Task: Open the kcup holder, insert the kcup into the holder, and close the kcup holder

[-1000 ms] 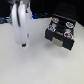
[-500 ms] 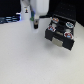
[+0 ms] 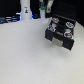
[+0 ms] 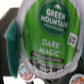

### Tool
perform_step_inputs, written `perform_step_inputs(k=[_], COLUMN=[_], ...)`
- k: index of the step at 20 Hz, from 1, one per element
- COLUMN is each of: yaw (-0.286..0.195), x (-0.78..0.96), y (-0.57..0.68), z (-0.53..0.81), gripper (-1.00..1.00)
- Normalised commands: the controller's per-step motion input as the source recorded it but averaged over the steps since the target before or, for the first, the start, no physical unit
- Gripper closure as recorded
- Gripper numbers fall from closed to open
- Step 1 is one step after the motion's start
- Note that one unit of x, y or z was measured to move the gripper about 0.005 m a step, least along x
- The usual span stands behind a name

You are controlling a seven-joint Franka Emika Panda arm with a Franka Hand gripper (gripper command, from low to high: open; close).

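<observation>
Desk (image 3: 25,55): pale, bare over most of the exterior view; the holder sits on it toward the exterior view's right.
Holder (image 3: 60,36): black box with its tray slid out toward the camera, a light rectangular mark on the front.
Pods in the tray (image 3: 55,22): light-topped, with reddish marks, in the round slots; how many is too blurred to count.
Kcup (image 4: 47,30): fills the wrist view, green top facing the camera, reading "Green Mountain" and "Dark Magic"; white rim around the lid.
Kcup's place: held up at the tool, left of the holder's back left corner in the exterior view, where its white body and green top show.
Tool (image 3: 50,6): near the top edge of the exterior view, mostly cut off; it appears pinched on the kcup, the fingers themselves not clearly seen.
Background: the robot arm's own white base and dark clutter along the far edge, well apart from the holder.
In the way: nothing lies between the kcup and the tray's slots.
Change: half a second ago the arm stood further toward the exterior view's left; it now hangs just left of the holder's back end.
</observation>
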Motion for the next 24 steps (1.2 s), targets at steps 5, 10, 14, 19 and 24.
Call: perform_step_inputs(k=[5,10,14,19,24], yaw=[0.005,0.015,0.03,0.046,0.07], x=[0.06,0.03,0.01,0.04,0.04], y=[0.65,0.65,0.61,0.59,0.46], z=[0.27,0.18,0.05,0.0,-0.07], gripper=[1.0,1.0,1.0,1.0,1.0])
